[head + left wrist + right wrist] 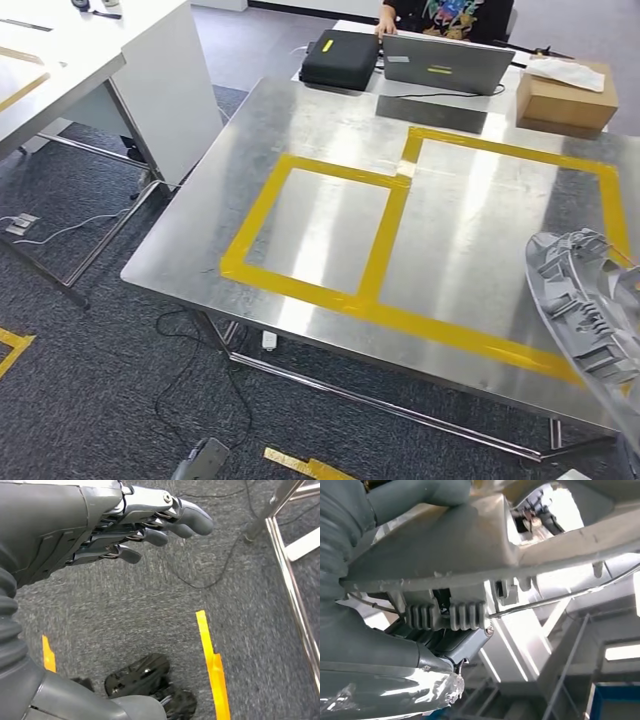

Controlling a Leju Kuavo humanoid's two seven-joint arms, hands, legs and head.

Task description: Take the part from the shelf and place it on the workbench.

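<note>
A: Head view, item one?
B: Steel worktop [332, 120], marked with yellow tape [385, 235] in two adjoining rectangles. Item two: grey moulded part [585, 300], ribbed on its inner face, at the worktop's near right corner, overlapping the corner of the larger tape rectangle. Whether it touches the worktop cannot be told.

A: Beyond the worktop?
B: Open grey laptop [445, 62], black case [340, 58] just beside it, cardboard box [566, 98] to the laptop's other side. A person [445, 15] sits behind the laptop, one hand at its edge. White desk [90, 50] stands apart from the worktop, across a strip of grey carpet [98, 370]. Black cable [189, 350] lies on the carpet under the worktop's near edge.

A: Left wrist view?
B: Left hand [151, 525], fingers stretched out and slightly apart, holding nothing, hanging above the carpet. A yellow tape strip [213, 665] on the carpet; a metal frame leg [294, 580] near it.

A: Right wrist view?
B: Right hand [433, 645], grey thumb [422, 495] on one side of the part [471, 545], darker fingers [444, 616] pressed against the other side. The hand grips the part, which spans the picture.
</note>
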